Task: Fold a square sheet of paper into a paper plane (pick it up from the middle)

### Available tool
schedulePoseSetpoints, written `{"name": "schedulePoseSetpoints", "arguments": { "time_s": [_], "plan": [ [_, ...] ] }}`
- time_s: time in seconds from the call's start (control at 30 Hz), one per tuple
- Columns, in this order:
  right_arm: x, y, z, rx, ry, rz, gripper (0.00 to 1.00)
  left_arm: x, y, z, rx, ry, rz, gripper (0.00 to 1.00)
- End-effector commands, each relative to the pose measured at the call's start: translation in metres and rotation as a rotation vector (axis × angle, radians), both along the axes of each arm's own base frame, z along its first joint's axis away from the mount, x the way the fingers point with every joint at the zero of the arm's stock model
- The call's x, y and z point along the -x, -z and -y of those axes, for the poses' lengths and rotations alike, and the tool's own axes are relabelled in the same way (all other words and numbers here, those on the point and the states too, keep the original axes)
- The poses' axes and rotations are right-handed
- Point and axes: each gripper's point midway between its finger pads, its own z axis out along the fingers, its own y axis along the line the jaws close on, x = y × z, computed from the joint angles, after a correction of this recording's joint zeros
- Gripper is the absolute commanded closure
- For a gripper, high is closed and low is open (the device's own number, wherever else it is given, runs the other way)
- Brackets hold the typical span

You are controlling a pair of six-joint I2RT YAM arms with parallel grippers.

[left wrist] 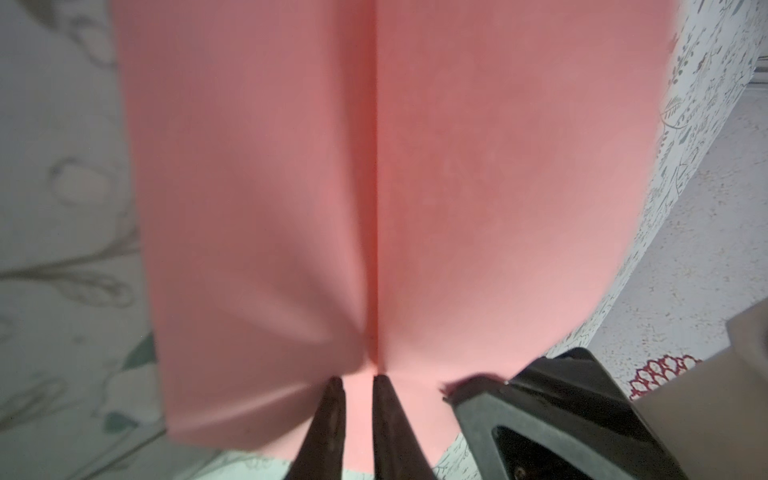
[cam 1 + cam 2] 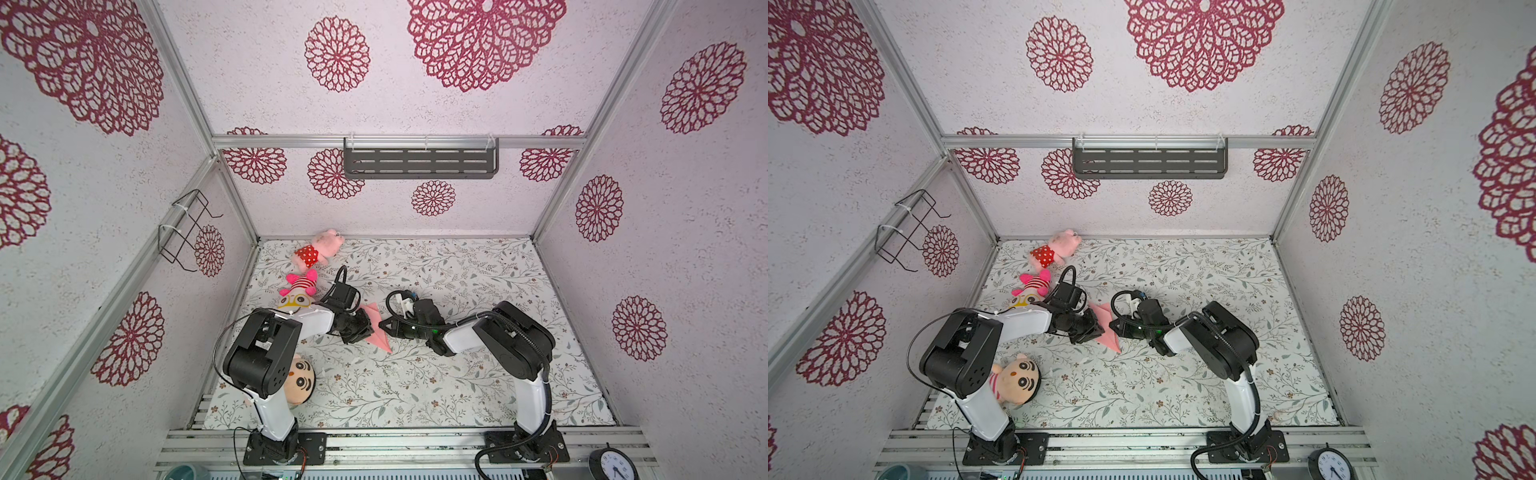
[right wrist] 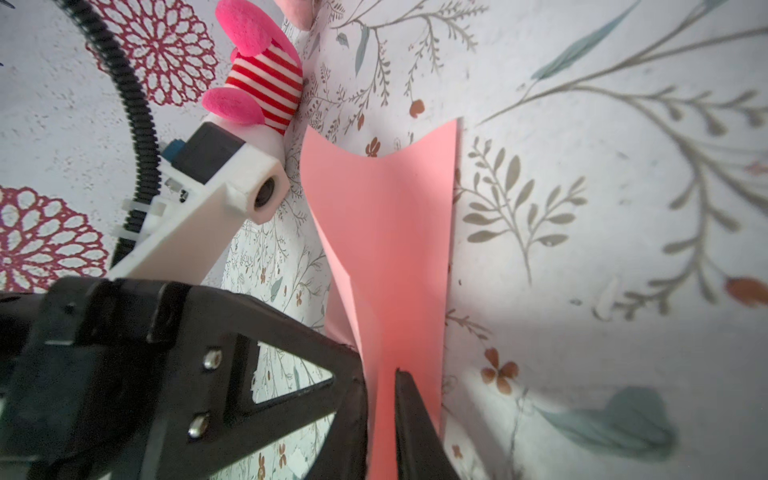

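The pink paper is folded into a slim, pointed paper plane (image 2: 380, 340) (image 2: 1111, 340) lying mid-table between both arms. My left gripper (image 2: 367, 328) (image 2: 1099, 328) meets it from the left. In the left wrist view the paper plane (image 1: 457, 187) shows a centre crease, and my left gripper (image 1: 357, 380) is closing on that crease, with wrinkles fanning out from the tips. My right gripper (image 2: 385, 324) (image 2: 1113, 323) faces it from the right. In the right wrist view the paper plane (image 3: 395, 228) runs through the narrow slit of my right gripper (image 3: 380, 369), one finger hidden against the left gripper's black frame (image 3: 166, 353).
Plush toys lie along the left side: a pink pig in a dotted dress (image 2: 318, 249), a striped pink one (image 2: 301, 284) and a boy-head doll (image 2: 299, 380) by the left arm's base. A grey shelf (image 2: 420, 162) hangs on the back wall and a wire rack (image 2: 187, 228) on the left.
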Motion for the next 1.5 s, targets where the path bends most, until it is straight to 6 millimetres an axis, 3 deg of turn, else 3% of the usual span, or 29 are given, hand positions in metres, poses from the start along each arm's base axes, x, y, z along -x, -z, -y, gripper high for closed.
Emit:
{"name": "schedulePoseSetpoints", "arguments": {
  "time_s": [0.0, 0.33, 0.53, 1.0, 1.3, 1.4, 1.47],
  "plan": [
    [-0.003, -0.018, -0.006, -0.040, -0.032, 0.055, 0.83, 0.006, 0.014, -0.008, -0.038, -0.018, -0.043, 0.89],
    [0.009, -0.034, -0.019, -0.080, -0.115, 0.090, 0.89, 0.008, 0.021, -0.010, -0.048, -0.022, -0.065, 0.95],
    [0.007, -0.028, -0.019, -0.053, -0.110, 0.096, 0.80, 0.009, 0.021, -0.009, -0.049, -0.018, -0.065, 0.95],
    [0.008, -0.019, -0.027, 0.040, -0.157, 0.133, 0.75, 0.008, 0.020, -0.008, -0.040, -0.015, -0.062, 0.96],
    [0.014, -0.024, -0.035, -0.029, -0.199, 0.108, 0.86, 0.007, 0.020, -0.007, -0.034, -0.020, -0.058, 0.96],
    [0.011, -0.029, -0.030, -0.023, -0.176, 0.122, 0.81, 0.005, 0.018, -0.007, -0.030, -0.021, -0.053, 0.96],
    [0.008, -0.033, -0.021, 0.004, -0.139, 0.152, 0.71, 0.005, 0.018, -0.007, -0.028, -0.022, -0.054, 0.96]
  ]
}}
